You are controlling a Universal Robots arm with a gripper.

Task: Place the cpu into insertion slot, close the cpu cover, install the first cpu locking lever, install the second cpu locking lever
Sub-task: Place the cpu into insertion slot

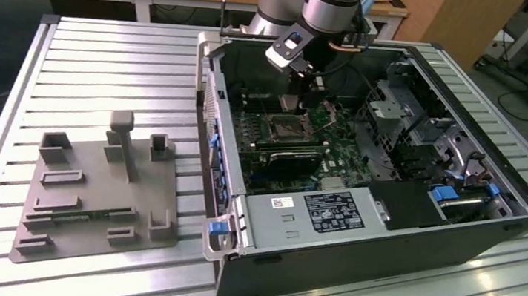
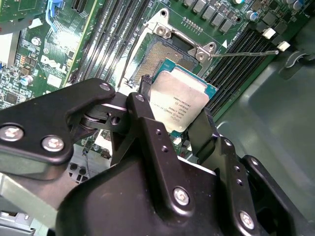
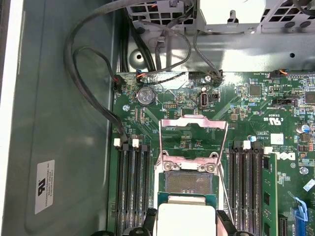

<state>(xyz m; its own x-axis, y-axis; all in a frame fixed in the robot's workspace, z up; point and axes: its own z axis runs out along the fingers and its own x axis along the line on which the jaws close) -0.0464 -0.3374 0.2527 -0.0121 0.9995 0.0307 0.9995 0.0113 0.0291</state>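
Observation:
My gripper [image 2: 174, 105] is shut on the cpu [image 2: 183, 101], a silver-topped square chip on a green carrier, pinched by two opposite edges. In the first wrist view the cpu [image 3: 186, 216] hangs between the fingers [image 3: 224, 221], just short of the insertion slot [image 3: 189, 184], whose dark contact field lies bare. The cpu cover [image 3: 194, 120] stands swung open beyond the slot. A thin locking lever [image 2: 246, 53] sticks out beside the insertion slot [image 2: 167, 54]. In the exterior view my gripper [image 1: 295, 99] hovers inside the open computer case above the insertion slot [image 1: 284, 128].
Long memory slots [image 3: 133, 182] flank the socket on both sides. Black cables [image 3: 93, 98] run along the case wall. A black card [image 1: 288, 162] and the power supply [image 1: 321, 213] lie nearer the case front. A grey fixture plate [image 1: 100, 189] sits on the exterior view's left.

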